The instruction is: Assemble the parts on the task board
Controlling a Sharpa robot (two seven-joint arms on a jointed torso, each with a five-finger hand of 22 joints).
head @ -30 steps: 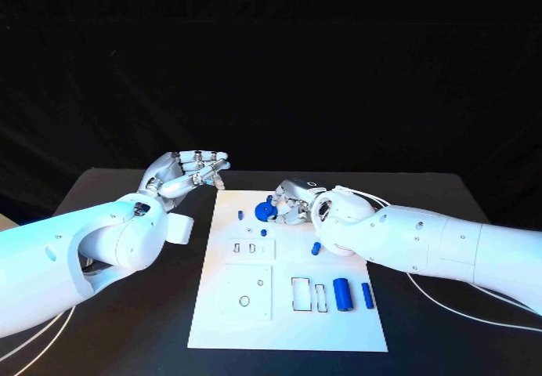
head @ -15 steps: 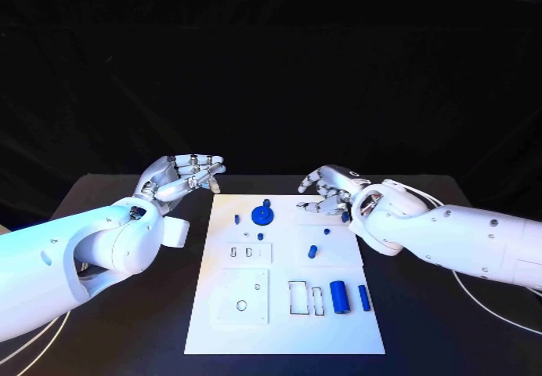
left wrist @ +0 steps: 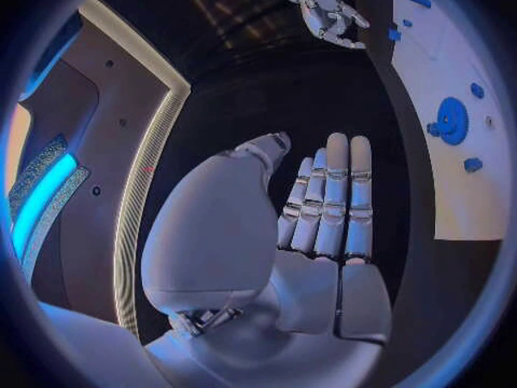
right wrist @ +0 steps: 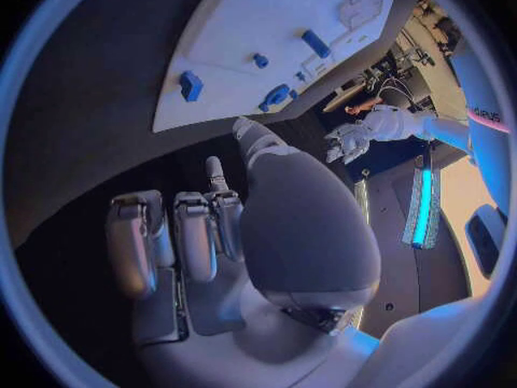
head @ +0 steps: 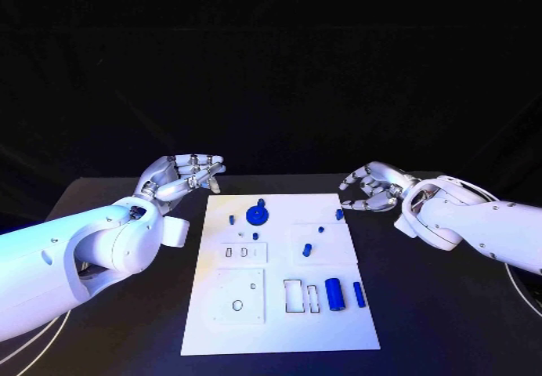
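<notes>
1. Your right hand (head: 370, 188) hung at the right of the head view, just off the upper right corner of the task board (head: 283, 329), fingers loosely curled and apart, holding nothing; the right wrist view showed the same hand (right wrist: 215, 233) with no part in it.
2. Your left hand (head: 181, 176) sat at the upper left of the frame, beside the board's upper left corner, fingers half curled toward the thumb, nothing visible between them. The left wrist view had that hand (left wrist: 313, 224) with its fingers straight and side by side, holding nothing.
3. The loose parts lay low on the board: a thick blue cylinder (head: 334, 292) and a thinner blue pin (head: 359, 294), side by side at the lower right, both with long axes running up and down the frame.
4. Those two lay on the right half of the board, down-frame from your right hand, so I judge that hand the nearer one for them.
5. The blue gear (head: 256, 211) stood at the upper middle, with a small blue peg (head: 339, 213) near the upper right edge, closest to your right hand.
6. Empty rectangular slots (head: 293, 295) lay just left of the cylinder.
</notes>
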